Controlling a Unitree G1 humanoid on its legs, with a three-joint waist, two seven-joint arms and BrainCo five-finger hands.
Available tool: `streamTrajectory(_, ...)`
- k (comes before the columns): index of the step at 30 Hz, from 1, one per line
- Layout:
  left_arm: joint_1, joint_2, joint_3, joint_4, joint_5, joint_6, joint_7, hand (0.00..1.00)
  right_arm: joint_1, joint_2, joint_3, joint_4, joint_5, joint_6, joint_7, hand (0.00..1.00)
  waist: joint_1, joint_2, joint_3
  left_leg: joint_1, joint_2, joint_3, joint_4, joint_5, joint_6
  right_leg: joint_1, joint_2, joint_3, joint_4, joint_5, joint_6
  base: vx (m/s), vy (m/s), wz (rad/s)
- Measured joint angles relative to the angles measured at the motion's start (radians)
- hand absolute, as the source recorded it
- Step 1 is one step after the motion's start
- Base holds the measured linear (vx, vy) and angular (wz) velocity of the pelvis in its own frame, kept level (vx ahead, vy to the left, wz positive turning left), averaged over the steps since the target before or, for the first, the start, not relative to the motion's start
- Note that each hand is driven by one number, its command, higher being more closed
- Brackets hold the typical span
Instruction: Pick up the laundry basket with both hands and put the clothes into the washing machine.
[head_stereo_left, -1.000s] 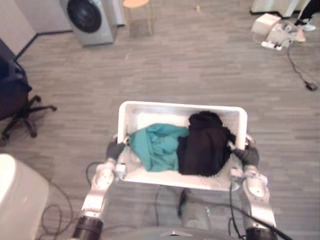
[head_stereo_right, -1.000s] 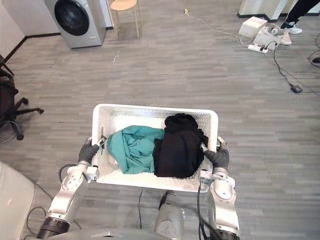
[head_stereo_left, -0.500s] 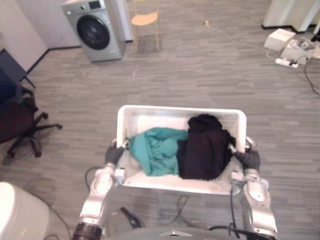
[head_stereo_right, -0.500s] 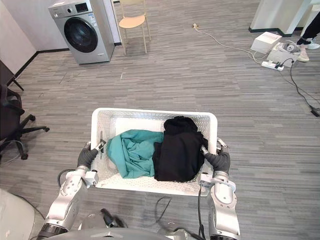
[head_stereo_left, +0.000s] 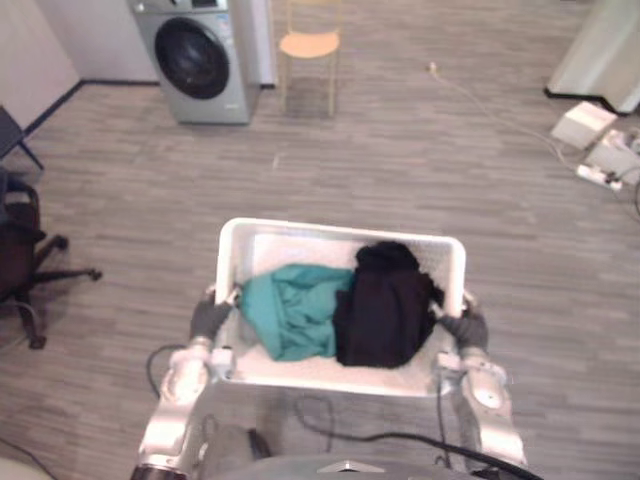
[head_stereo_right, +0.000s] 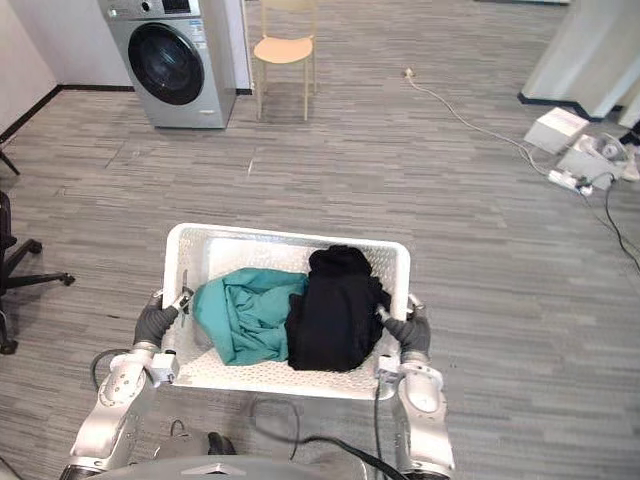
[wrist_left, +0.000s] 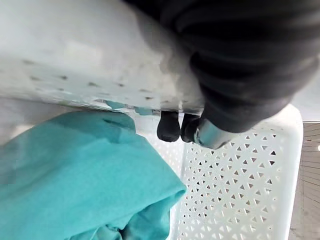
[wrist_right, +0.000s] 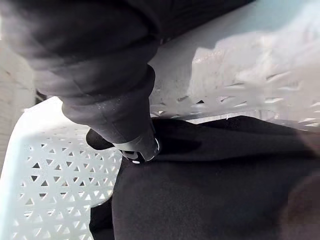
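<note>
A white perforated laundry basket (head_stereo_right: 290, 240) is held off the grey wood floor in front of me. My left hand (head_stereo_right: 153, 325) grips its left side and my right hand (head_stereo_right: 408, 335) its right side. The fingers (wrist_left: 170, 127) of the left hand curl over the basket's rim, and so do the right hand's fingers (wrist_right: 135, 145). Inside lie a teal garment (head_stereo_right: 245, 315) on the left and a black garment (head_stereo_right: 335, 320) on the right. The silver washing machine (head_stereo_right: 170, 60), with its round dark door shut, stands at the far left against the wall.
A wooden chair (head_stereo_right: 283, 50) stands just right of the washer. An office chair's base (head_stereo_right: 15, 270) is at the left edge. White boxes and a power strip (head_stereo_right: 570, 150) with a cord lie at the far right, near a white column (head_stereo_right: 590, 50).
The whole view has shifted as the camera moved: the washer and wooden chair now sit lower and closer. The basket stays held in both hands with the clothes unmoved.
</note>
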Motion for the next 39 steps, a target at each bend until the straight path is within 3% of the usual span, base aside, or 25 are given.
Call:
streamTrajectory(3, -0.036, -0.002, -0.018, 0.0, 0.007, -0.001, 0.01, 1.0, -0.004, -0.026, 0.002, 0.001, 0.0, 0.0, 0.0, 1.0, -0.031, 0.059, 0.017, 0.201, 0.004, 0.006, -0.199, 0.026, -0.045, -0.204, 0.051, -0.114, -0.053, -0.157, -0.131, 0.51, -0.164, -0.08)
streamTrajectory(5, -0.079, -0.003, -0.033, 0.001, 0.007, -0.003, 0.01, 1.0, -0.022, -0.058, -0.007, -0.004, 0.001, 0.0, -0.001, 1.0, -0.054, 0.075, 0.028, 0.26, 0.02, 0.014, -0.238, 0.012, -0.105, -0.322, 0.063, -0.142, -0.311, -0.138, -0.155, 0.44, -0.258, -0.07)
streamTrajectory(6, -0.103, -0.004, -0.037, 0.004, 0.007, -0.003, 0.01, 1.0, -0.044, -0.071, -0.012, -0.006, 0.001, 0.0, -0.004, 1.0, -0.06, 0.073, 0.038, 0.316, 0.028, 0.039, -0.261, -0.008, -0.144, -0.37, 0.079, -0.137, -0.544, -0.049, -0.162, 0.49, -0.335, -0.24)
streamTrajectory(7, -0.116, -0.011, -0.037, 0.016, 0.007, -0.004, 0.01, 1.0, -0.051, -0.083, -0.013, -0.006, 0.001, 0.001, -0.007, 1.0, -0.064, 0.075, 0.044, 0.348, 0.03, 0.051, -0.283, -0.019, -0.164, -0.368, 0.095, -0.122, -0.619, 0.081, -0.166, 0.45, -0.273, -0.17)
streamTrajectory(8, -0.135, -0.045, -0.044, 0.053, 0.008, -0.004, 0.011, 1.0, -0.05, -0.111, -0.016, -0.006, 0.001, 0.004, -0.016, 1.0, -0.081, 0.111, 0.039, 0.396, 0.035, 0.044, -0.348, -0.025, -0.172, -0.337, 0.13, -0.139, -0.653, 0.18, -0.158, 0.69, -0.267, -0.23)
streamTrajectory(9, -0.195, -0.089, -0.053, 0.087, 0.018, -0.003, 0.016, 1.0, -0.088, -0.144, -0.041, -0.006, 0.0, 0.012, -0.039, 1.0, -0.082, 0.162, 0.039, 0.408, 0.013, 0.022, -0.395, 0.004, -0.159, -0.344, 0.165, -0.135, -0.612, 0.138, -0.156, 0.55, -0.146, -0.14)
streamTrajectory(12, -0.28, -0.09, -0.082, 0.14, 0.028, -0.005, 0.016, 1.0, -0.081, -0.137, -0.076, -0.012, 0.0, 0.017, -0.061, 1.0, -0.09, 0.155, 0.046, 0.427, 0.041, 0.049, -0.285, 0.105, -0.128, -0.294, 0.176, -0.139, -0.512, 0.031, -0.183, 0.47, -0.137, -0.01)
streamTrajectory(14, -0.29, -0.09, -0.089, 0.177, 0.02, -0.016, 0.016, 1.0, -0.053, -0.118, -0.09, -0.04, 0.001, 0.016, -0.066, 1.0, -0.107, 0.133, 0.06, 0.335, 0.171, 0.044, 0.058, 0.222, -0.122, -0.174, 0.19, -0.194, -0.525, -0.04, -0.186, 0.49, -0.269, 0.16)
streamTrajectory(15, -0.284, -0.09, -0.095, 0.188, 0.013, -0.016, 0.015, 1.0, -0.041, -0.121, -0.089, -0.041, 0.004, 0.016, -0.067, 1.0, -0.103, 0.13, 0.063, 0.268, 0.287, 0.085, 0.313, 0.313, -0.052, -0.109, 0.224, -0.214, -0.567, -0.066, -0.187, 0.44, -0.205, -0.12)
streamTrajectory(17, -0.265, -0.084, -0.111, 0.188, 0.0, -0.018, 0.016, 1.0, -0.03, -0.121, -0.091, -0.032, 0.007, 0.017, -0.07, 1.0, -0.08, 0.138, 0.068, 0.121, 0.412, 0.084, 0.746, 0.269, 0.052, -0.027, 0.279, -0.209, -0.629, -0.099, -0.191, 0.35, -0.082, -0.34)
streamTrajectory(18, -0.258, -0.08, -0.115, 0.187, -0.007, -0.018, 0.017, 1.0, -0.025, -0.119, -0.09, -0.032, 0.009, 0.019, -0.07, 1.0, -0.079, 0.138, 0.069, 0.085, 0.42, 0.083, 0.806, 0.241, 0.068, -0.002, 0.286, -0.206, -0.648, -0.106, -0.187, 0.39, -0.002, -0.15)
streamTrajectory(20, -0.22, -0.078, -0.116, 0.186, -0.026, -0.018, 0.02, 1.0, -0.021, -0.115, -0.089, -0.032, 0.01, 0.023, -0.08, 1.0, -0.076, 0.134, 0.071, -0.021, 0.387, 0.097, 0.831, 0.138, 0.092, 0.109, 0.291, -0.196, -0.738, -0.117, -0.167, 0.46, 0.096, 0.0)
streamTrajectory(22, -0.202, -0.078, -0.116, 0.184, -0.035, -0.018, 0.021, 1.0, -0.02, -0.114, -0.085, -0.032, 0.011, 0.023, -0.079, 1.0, -0.056, 0.128, 0.074, -0.108, 0.34, 0.091, 0.697, 0.094, 0.078, 0.173, 0.284, -0.175, -0.796, -0.123, -0.158, 0.41, 0.149, -0.07)
streamTrajectory(24, -0.194, -0.075, -0.112, 0.178, -0.035, -0.018, 0.028, 1.0, -0.02, -0.113, -0.072, -0.032, 0.02, 0.024, -0.078, 1.0, -0.031, 0.116, 0.077, -0.19, 0.247, 0.049, 0.362, 0.079, 0.045, 0.242, 0.248, -0.171, -0.844, -0.139, -0.128, 0.34, 0.173, -0.12)
streamTrajectory(25, -0.191, -0.074, -0.109, 0.173, -0.035, -0.018, 0.029, 1.0, -0.02, -0.115, -0.066, -0.031, 0.022, 0.023, -0.077, 1.0, -0.026, 0.109, 0.075, -0.2, 0.213, 0.041, 0.228, 0.092, 0.023, 0.256, 0.232, -0.17, -0.851, -0.145, -0.112, 0.59, 0.322, -0.18)
streamTrajectory(26, -0.185, -0.074, -0.105, 0.162, -0.035, -0.018, 0.031, 1.0, -0.019, -0.117, -0.063, -0.031, 0.024, 0.019, -0.07, 1.0, -0.02, 0.107, 0.073, -0.185, 0.148, 0.023, -0.08, 0.162, -0.04, 0.294, 0.216, -0.166, -0.873, -0.156, -0.056, 0.66, 0.357, -0.22)
streamTrajectory(27, -0.176, -0.076, -0.106, 0.151, -0.034, -0.018, 0.033, 1.0, -0.018, -0.124, -0.062, -0.031, 0.039, 0.018, -0.065, 1.0, -0.015, 0.12, 0.065, -0.174, 0.116, 0.024, -0.28, 0.249, -0.055, 0.334, 0.218, -0.151, -0.879, -0.178, 0.009, 0.7, 0.381, -0.29)
streamTrajectory(28, -0.167, -0.073, -0.106, 0.143, -0.034, -0.018, 0.033, 1.0, -0.018, -0.121, -0.061, -0.027, 0.042, 0.018, -0.065, 1.0, -0.007, 0.111, 0.064, -0.17, 0.101, 0.002, -0.27, 0.334, -0.07, 0.354, 0.202, -0.14, -0.878, -0.19, 0.028, 0.52, 0.273, -0.48)
streamTrajectory(29, -0.141, -0.067, -0.094, 0.13, -0.033, -0.017, 0.033, 1.0, -0.013, -0.105, -0.055, -0.025, 0.045, 0.018, -0.063, 1.0, -0.001, 0.085, 0.045, -0.179, 0.083, -0.009, -0.171, 0.361, -0.085, 0.386, 0.157, -0.109, -0.877, -0.192, 0.025, 0.7, 0.319, -0.05)
streamTrajectory(30, -0.131, -0.064, -0.088, 0.127, -0.029, -0.013, 0.03, 1.0, 0.006, -0.091, -0.051, -0.024, 0.049, 0.016, -0.058, 1.0, -0.024, 0.046, 0.026, -0.227, 0.048, -0.04, -0.014, 0.267, -0.008, 0.377, 0.102, -0.082, -0.778, -0.158, 0.0, 0.7, 0.307, 0.14)
streamTrajectory(32, -0.13, -0.059, -0.088, 0.125, -0.021, -0.01, 0.026, 1.0, 0.008, -0.081, -0.052, -0.009, 0.049, 0.016, -0.057, 1.0, -0.025, 0.022, 0.028, -0.226, 0.028, -0.048, 0.069, 0.198, 0.025, 0.33, 0.051, -0.048, -0.609, -0.102, -0.001, 0.7, 0.314, 0.4)
streamTrajectory(33, -0.131, -0.05, -0.092, 0.125, -0.014, -0.001, 0.025, 1.0, 0.007, -0.078, -0.051, 0.02, 0.049, 0.016, -0.057, 1.0, -0.026, -0.002, 0.024, -0.193, 0.009, -0.048, 0.102, 0.134, 0.041, 0.267, -0.004, -0.024, -0.412, 0.028, 0.003, 0.67, 0.263, 0.49)
streamTrajectory(34, -0.131, -0.035, -0.093, 0.124, -0.014, -0.001, 0.026, 1.0, -0.002, -0.056, -0.049, 0.045, 0.049, 0.016, -0.056, 1.0, -0.033, -0.011, 0.022, -0.155, 0.002, -0.055, 0.11, 0.089, 0.05, 0.187, -0.035, 0.0, -0.207, 0.078, 0.019, 0.64, 0.144, 0.46)
streamTrajectory(36, -0.122, -0.013, -0.067, 0.124, -0.014, 0.001, 0.039, 1.0, -0.035, -0.03, -0.03, 0.099, 0.042, 0.02, -0.039, 1.0, -0.015, 0.002, 0.031, -0.014, 0.002, -0.058, 0.016, 0.062, 0.026, 0.026, -0.005, 0.006, 0.024, -0.054, -0.062, 0.66, -0.011, -0.07)
streamTrajectory(39, -0.121, -0.007, -0.065, 0.107, -0.015, 0.0, 0.04, 1.0, -0.046, -0.049, -0.016, 0.084, 0.041, 0.015, -0.035, 1.0, -0.015, 0.065, 0.035, 0.171, 0.011, -0.042, -0.161, 0.083, -0.011, -0.126, 0.068, -0.059, -0.06, -0.169, -0.148, 0.56, -0.148, -0.29)
